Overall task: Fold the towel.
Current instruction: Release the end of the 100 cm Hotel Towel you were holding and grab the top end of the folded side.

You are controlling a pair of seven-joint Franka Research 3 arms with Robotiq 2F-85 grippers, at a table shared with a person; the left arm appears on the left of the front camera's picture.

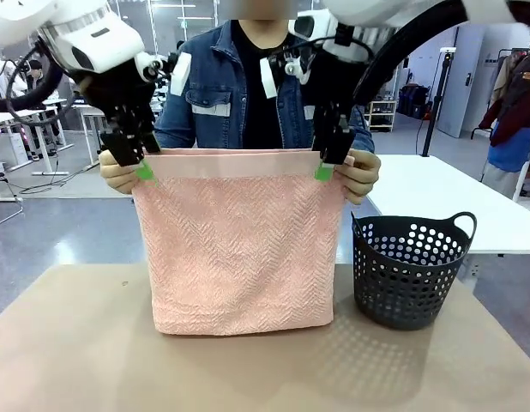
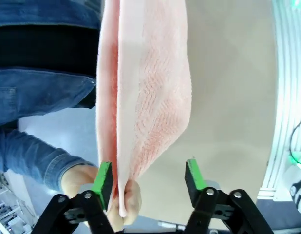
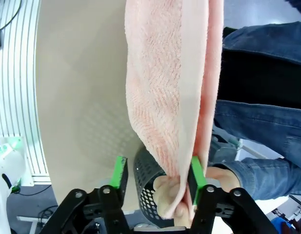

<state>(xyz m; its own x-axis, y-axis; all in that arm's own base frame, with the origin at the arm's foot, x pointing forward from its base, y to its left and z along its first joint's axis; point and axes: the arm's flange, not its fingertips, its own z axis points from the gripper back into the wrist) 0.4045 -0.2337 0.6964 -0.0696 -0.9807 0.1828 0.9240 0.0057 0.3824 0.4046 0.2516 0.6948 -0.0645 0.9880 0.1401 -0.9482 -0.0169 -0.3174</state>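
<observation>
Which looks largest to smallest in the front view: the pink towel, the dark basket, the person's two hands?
1. pink towel
2. dark perforated basket
3. person's hand at picture left and hand at picture right: alike, partly hidden, unranked.

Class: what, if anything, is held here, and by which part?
The person's hands hold the towel by its top corners; the left gripper and right gripper stand open, holding nothing.

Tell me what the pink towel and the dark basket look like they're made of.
The towel looks like soft terry cloth, probably cotton: matte, fluffy, herringbone weave, with a smoother plain band along its top edge. The basket looks like moulded plastic, dark grey, its wall pierced by rows of round holes.
</observation>
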